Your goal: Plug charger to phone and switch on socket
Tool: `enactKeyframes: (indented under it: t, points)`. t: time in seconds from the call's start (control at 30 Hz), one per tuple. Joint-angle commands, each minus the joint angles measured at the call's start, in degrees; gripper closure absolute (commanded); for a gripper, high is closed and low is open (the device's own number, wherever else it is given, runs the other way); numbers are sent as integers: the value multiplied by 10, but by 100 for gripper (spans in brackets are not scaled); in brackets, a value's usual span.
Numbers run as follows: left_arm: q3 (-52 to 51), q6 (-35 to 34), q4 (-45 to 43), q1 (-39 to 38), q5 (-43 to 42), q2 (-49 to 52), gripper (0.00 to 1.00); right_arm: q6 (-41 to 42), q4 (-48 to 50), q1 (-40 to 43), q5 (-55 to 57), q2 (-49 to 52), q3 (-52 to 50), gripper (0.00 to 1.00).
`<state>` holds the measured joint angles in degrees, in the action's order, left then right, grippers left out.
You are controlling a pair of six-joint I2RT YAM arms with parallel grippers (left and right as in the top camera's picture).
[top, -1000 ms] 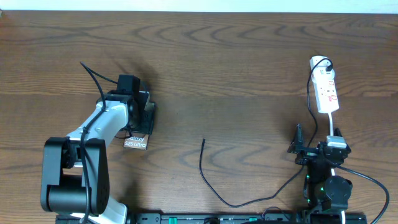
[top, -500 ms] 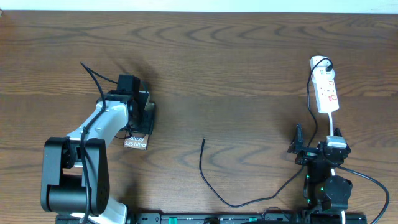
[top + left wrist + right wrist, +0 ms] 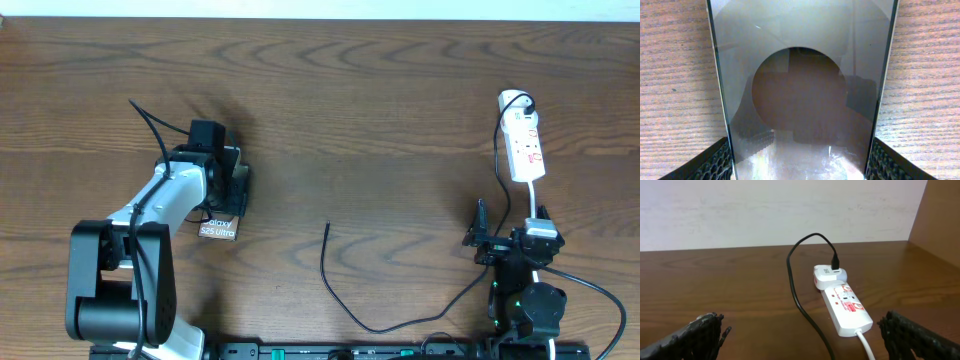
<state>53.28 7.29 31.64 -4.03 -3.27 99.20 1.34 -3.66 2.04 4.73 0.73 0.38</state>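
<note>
The phone (image 3: 219, 228) lies on the left of the wooden table, its white lettered end towards the front. In the left wrist view its glossy dark grey face (image 3: 800, 75) fills the frame. My left gripper (image 3: 226, 183) (image 3: 800, 157) is over it, with a finger against each long edge, shut on it. The charger cable (image 3: 335, 295) curves across the front middle, its tip (image 3: 328, 226) lying free. The white socket (image 3: 524, 146) (image 3: 846, 306) lies at the far right with a black plug in it. My right gripper (image 3: 512, 228) (image 3: 805, 335) is open and empty just in front of the socket.
The socket's white cord (image 3: 865, 342) runs towards my right gripper. The black cable (image 3: 799, 302) from the plug passes beneath the right gripper. A white wall and a wooden side panel (image 3: 940, 215) stand behind the socket.
</note>
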Motion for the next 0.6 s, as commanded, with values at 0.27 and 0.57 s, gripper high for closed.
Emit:
enactKeyframes:
  t: [0.27, 0.57]
  points:
    - [4, -7, 22, 1, 9, 22, 93, 7, -2, -6, 5, -2, -1, 1]
    - [48, -9, 58, 1, -8, -9, 93, 7, -2, -6, 5, -2, -1, 1]
